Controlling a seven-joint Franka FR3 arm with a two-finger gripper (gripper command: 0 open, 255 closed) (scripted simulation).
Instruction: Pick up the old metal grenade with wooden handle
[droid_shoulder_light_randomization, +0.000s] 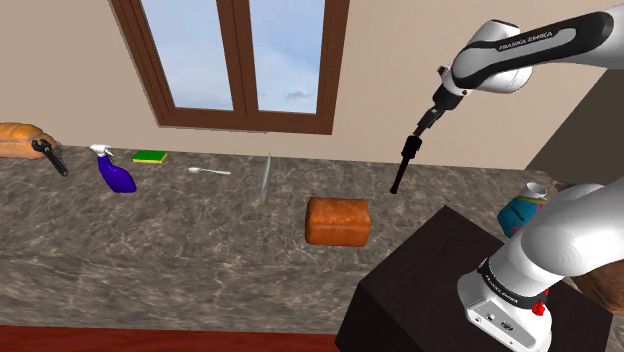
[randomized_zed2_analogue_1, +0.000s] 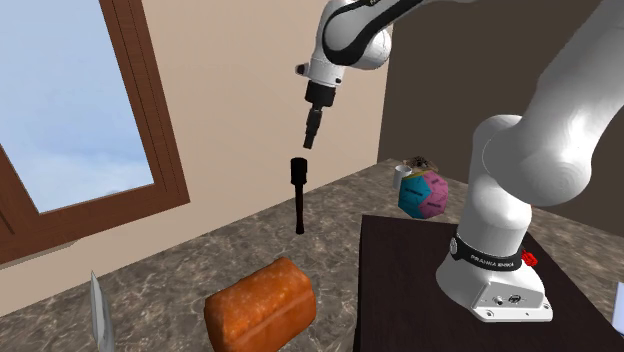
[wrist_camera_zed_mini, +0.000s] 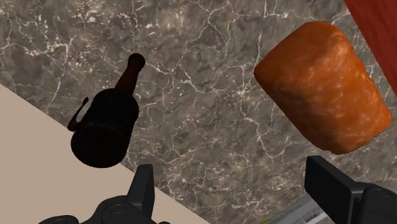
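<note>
Grenade upright below the gripper (apart from it), close to the wall, loaf on the counter nearer its front edge, knife, spoon, sponge and spray bottle farther toward the shoulder view's left.

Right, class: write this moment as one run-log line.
gripper: open, empty | grenade: upright below gripper, head up, unheld | loaf: on counter nearby

"FRANKA EMIKA" on the white arm
</note>
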